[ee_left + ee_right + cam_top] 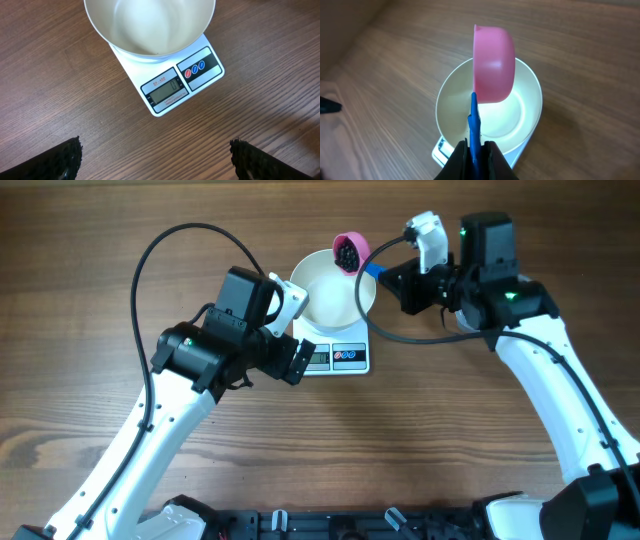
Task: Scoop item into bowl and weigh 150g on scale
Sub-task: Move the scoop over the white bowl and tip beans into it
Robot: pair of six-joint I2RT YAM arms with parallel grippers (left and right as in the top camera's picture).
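Pinching its blue handle, the right gripper tilts a pink plastic scoop of small black beads over the round white bowl; left gripper spread wide

You're at robot test bench, lab-like: left arm and right arm mounted at wood-grain table; kitchen scale, white bowl as props.

The overhead camera looks straight down on the counter, bowl and scale upper centre. The left wrist camera, close in, faces down past the left fingers at both; the right wrist camera peers along the right fingers and scoop into the same bowl.
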